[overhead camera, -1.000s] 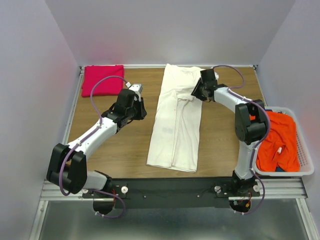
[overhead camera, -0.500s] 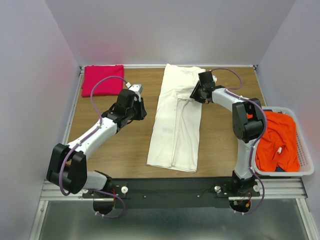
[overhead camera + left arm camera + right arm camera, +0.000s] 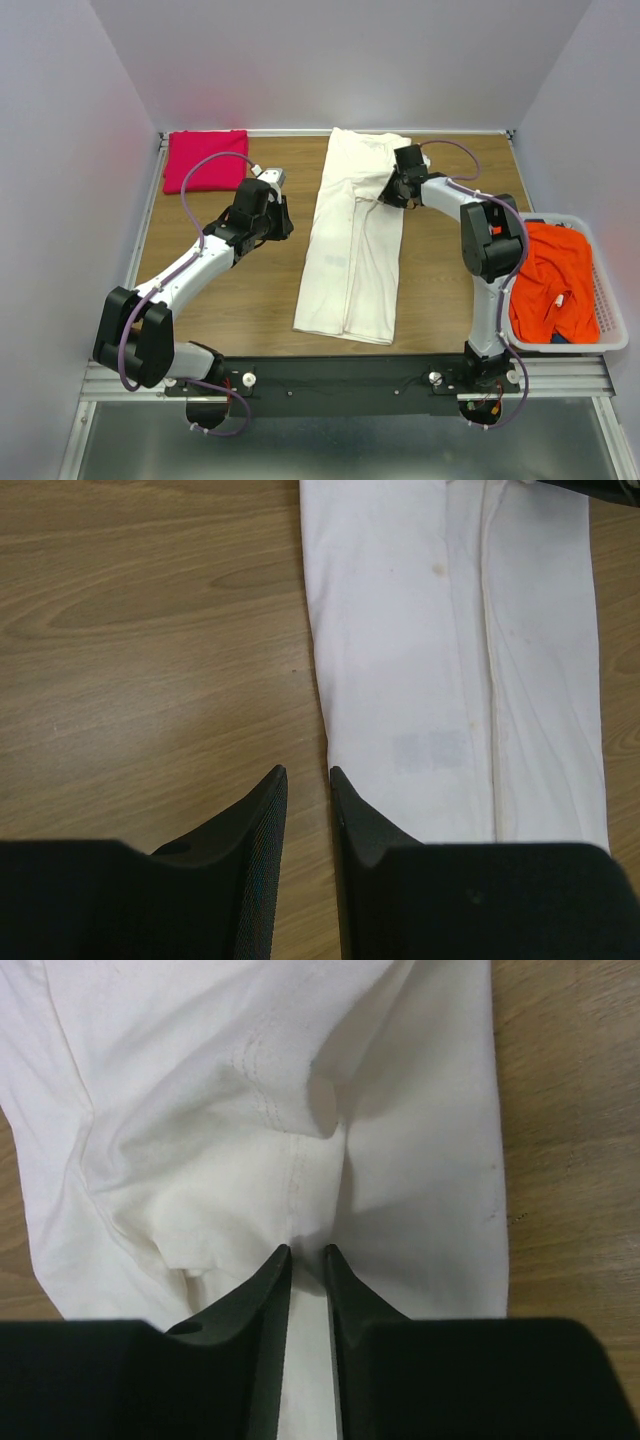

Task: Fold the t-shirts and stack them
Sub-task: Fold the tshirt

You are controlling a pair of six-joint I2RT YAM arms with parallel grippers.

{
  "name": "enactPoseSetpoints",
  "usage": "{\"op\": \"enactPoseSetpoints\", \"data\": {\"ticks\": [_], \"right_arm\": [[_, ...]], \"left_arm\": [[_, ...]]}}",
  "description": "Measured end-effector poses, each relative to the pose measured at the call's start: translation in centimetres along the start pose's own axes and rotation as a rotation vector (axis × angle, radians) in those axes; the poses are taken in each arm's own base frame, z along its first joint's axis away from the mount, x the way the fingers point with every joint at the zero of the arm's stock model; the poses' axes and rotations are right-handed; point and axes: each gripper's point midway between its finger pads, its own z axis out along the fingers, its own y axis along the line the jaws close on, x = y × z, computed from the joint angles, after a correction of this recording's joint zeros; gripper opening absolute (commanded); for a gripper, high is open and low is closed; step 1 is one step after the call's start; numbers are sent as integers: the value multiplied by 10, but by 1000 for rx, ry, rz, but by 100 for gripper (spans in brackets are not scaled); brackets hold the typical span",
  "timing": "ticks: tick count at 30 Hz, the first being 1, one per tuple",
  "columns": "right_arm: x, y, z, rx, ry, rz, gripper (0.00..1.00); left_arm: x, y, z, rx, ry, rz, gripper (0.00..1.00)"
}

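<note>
Folding step: cream-white t-shirt (image 3: 350,250) lies lengthwise down the table (image 3: 230,310). Right gripper (image 3: 305,1252) pinches its far-end cloth; left gripper (image 3: 307,775), slightly parted, hangs empty alongside. Next likely needs a matching left grip.

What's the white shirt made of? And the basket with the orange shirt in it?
White t-shirt: soft, matte cloth, probably cotton. It wrinkles, lies limp and shows stitched seams.
Basket: looks like stiff white plastic with a smooth finish. Its wall has rows of slots, and the rim holds its shape.
</note>
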Motion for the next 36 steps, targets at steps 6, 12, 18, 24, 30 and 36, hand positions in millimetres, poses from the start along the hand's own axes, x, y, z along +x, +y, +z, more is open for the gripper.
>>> {"op": "enactPoseSetpoints", "data": {"ticks": [6,12,18,24,30,36], "right_arm": [[1,3,2,-10,10,16,5],[1,5,1,-17,10,16,0],[-6,13,-11,-43,-7,16,0],[-14,24,-28,-77,-34,13,0],[-7,34,-33,-97,-31,-3,1],[11,32,-31,-87,0,-19,0]], "left_arm": [[0,0,0,0,0,0,32],[0,0,0,0,0,0,32],[0,0,0,0,0,0,32],[0,0,0,0,0,0,32],[0,0,0,0,0,0,32],[0,0,0,1,0,0,32]]}}
